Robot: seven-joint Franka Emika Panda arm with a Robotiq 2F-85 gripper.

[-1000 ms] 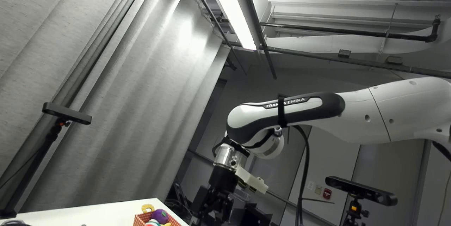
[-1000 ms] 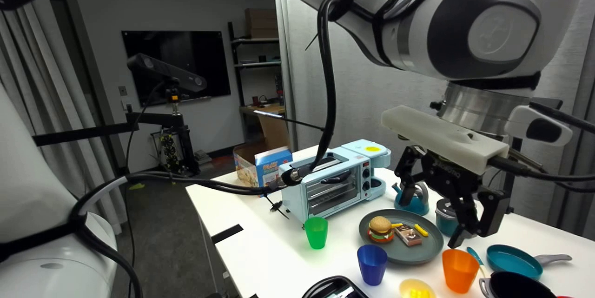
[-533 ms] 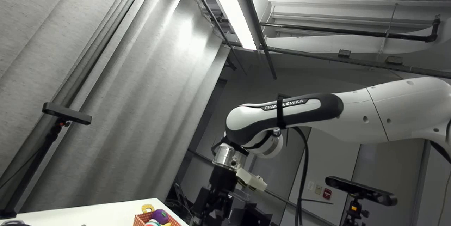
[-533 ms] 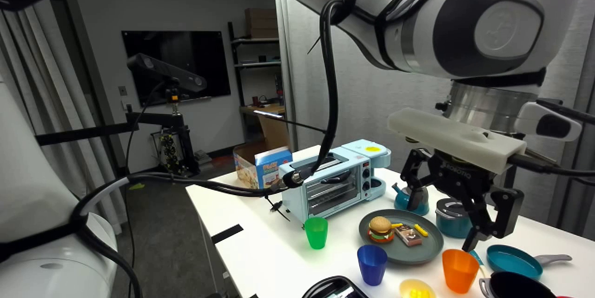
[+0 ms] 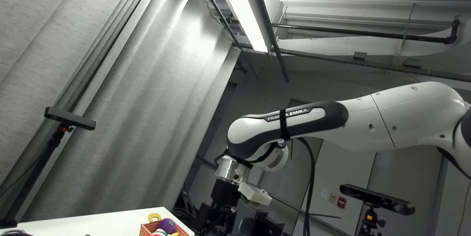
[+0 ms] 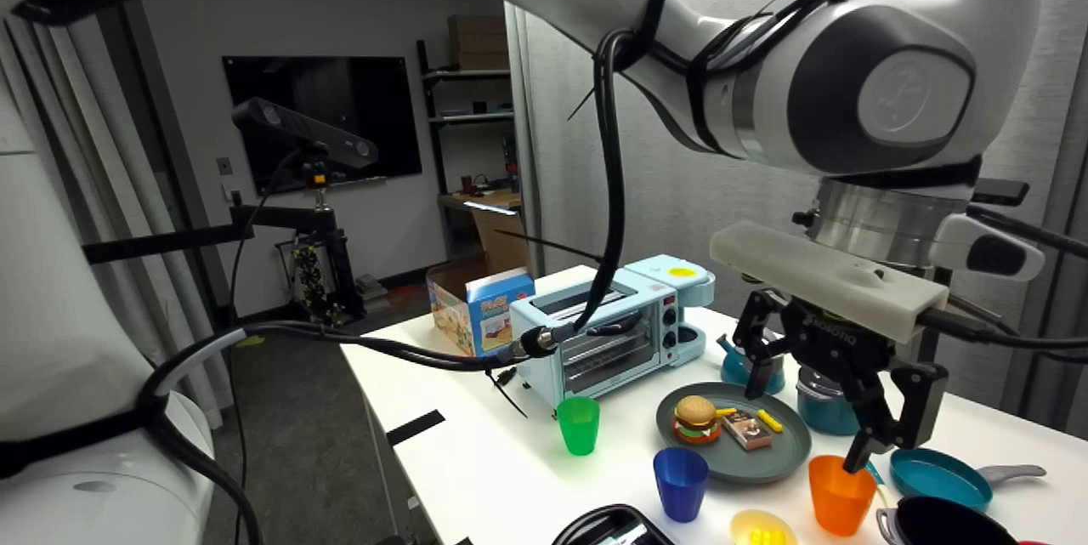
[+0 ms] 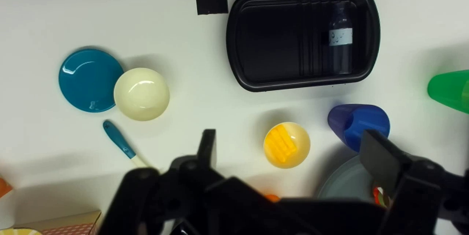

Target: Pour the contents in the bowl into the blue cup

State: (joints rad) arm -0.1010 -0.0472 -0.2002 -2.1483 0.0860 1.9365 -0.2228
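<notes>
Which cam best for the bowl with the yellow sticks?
Wrist view: whole bowl from above, unobstructed, yellow sticks inside. In an exterior view, the bowl is cut off by the frame's bottom edge; elsewhere, it doesn't show.

Wrist view: set close above the table (image 7: 198,81), facing straight down; gripper (image 7: 289,143) at bottom edge. In an exterior view: well back, arm (image 5: 368,114) side-on; frame rolled, aimed up at curtain (image 5: 147,118) and ceiling light (image 5: 243,11), table corner at left. In an exterior view: close to arm, facing slightly down across table, blue cup (image 6: 680,490) near, toaster oven (image 6: 608,358) far; shares green cup (image 6: 579,428), small bowl (image 7: 301,147), plate (image 6: 748,467) with wrist view. Both exterior views share arm and gripper
</notes>
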